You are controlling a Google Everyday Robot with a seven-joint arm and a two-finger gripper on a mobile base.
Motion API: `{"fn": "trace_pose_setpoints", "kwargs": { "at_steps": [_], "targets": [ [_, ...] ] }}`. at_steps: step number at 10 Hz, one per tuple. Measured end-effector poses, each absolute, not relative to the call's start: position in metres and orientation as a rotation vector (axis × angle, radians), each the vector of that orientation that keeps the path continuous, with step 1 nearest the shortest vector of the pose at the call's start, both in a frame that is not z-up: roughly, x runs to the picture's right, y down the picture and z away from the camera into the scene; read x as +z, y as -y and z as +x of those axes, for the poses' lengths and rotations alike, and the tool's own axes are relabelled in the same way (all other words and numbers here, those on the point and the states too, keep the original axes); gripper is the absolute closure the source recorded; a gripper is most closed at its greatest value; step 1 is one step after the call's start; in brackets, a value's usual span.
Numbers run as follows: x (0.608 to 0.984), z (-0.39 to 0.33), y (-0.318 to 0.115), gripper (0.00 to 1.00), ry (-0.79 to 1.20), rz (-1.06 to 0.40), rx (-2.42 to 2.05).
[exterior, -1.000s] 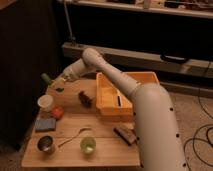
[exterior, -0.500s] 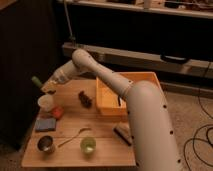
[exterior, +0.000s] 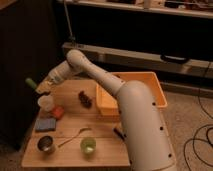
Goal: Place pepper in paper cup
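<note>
— One arm was in the shot. Where was its two-finger gripper?

— Out past the far left corner of the wooden table, hanging just above and beyond the short white paper cup.

— And the small elongated green pepper?

— It stuck out to the left of the gripper's tip, touching it, its green end pointing away from the table. It sat higher than the cup's rim and a little to the left of it, not inside.

— Was the gripper grasping it?

— It looked clamped on the pepper, since the pepper hung in the air with nothing else under it.

— What stood near the cup?

— A round orange-red ball just beside it on the right, a flat blue sponge nearer the front edge, and a dark reddish-brown lump toward the middle. A shiny metal cup and a translucent green cup stood along the front edge, and an orange plastic bin sat at the right edge.

— Any labels or writing?

— None that I could read.
</note>
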State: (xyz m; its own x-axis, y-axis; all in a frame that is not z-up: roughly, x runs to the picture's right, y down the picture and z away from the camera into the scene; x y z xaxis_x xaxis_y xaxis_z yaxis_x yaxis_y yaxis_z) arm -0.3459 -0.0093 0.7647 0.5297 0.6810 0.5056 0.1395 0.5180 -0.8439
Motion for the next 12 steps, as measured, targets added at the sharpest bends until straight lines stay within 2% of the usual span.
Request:
{"fn": "trace_pose_setpoints", "kwargs": {
  "at_steps": [7, 9, 11, 12],
  "targets": [
    [0.790, -0.357, -0.015, 0.99, 0.967, -1.032, 0.401],
    [0.791, -0.360, -0.019, 0.87, 0.965, -1.035, 0.398],
    [0.792, -0.362, -0.022, 0.65, 0.963, -1.042, 0.396],
    [0.793, -0.362, -0.024, 0.57, 0.962, -1.047, 0.395]
  ]
}}
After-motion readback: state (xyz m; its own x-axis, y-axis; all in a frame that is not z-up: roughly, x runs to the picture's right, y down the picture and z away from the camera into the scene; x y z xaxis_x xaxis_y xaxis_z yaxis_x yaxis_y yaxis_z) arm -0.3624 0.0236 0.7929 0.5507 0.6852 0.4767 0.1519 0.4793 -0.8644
